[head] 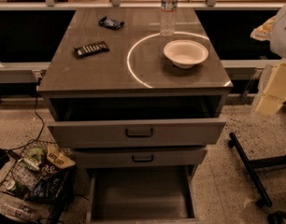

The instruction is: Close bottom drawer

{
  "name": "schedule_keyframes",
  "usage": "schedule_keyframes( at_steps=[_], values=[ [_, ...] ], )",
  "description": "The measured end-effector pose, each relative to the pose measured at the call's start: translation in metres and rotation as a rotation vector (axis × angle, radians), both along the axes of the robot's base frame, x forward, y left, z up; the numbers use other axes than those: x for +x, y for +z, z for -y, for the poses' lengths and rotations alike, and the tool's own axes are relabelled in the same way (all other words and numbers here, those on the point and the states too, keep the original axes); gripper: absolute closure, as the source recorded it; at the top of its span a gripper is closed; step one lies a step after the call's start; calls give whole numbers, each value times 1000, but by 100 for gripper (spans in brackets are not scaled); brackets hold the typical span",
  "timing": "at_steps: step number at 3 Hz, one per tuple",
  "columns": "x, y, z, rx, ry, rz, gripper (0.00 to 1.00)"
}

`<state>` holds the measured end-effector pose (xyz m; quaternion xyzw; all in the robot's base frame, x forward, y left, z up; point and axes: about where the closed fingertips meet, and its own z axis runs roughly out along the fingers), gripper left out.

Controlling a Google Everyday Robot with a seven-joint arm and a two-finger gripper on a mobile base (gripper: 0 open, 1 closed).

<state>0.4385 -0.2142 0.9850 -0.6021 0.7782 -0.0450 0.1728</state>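
Note:
The grey cabinet (133,69) has three drawers. The bottom drawer (140,192) is pulled far out, and its plain grey tray lies open and empty; its front and handle are cut off by the lower edge of the view. The middle drawer (142,158) sticks out a little. The widest drawer (139,132) above it sticks out further. My gripper (268,104) is a pale blocky shape at the right edge, level with the cabinet top, up and to the right of the bottom drawer and well apart from it.
On the cabinet top stand a white bowl (185,53), a water bottle (168,10) and two snack bars (91,48). A wire basket of snack bags (38,176) sits on the floor at the left. A black chair base (255,169) is at the right.

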Motion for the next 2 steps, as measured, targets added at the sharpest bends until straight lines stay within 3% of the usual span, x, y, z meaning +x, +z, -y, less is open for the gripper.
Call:
schedule_keyframes(
  at_steps=[1, 2],
  values=[
    [0, 0, 0, 0, 0, 0, 0],
    [3, 0, -12, -61, 14, 11, 0]
  ],
)
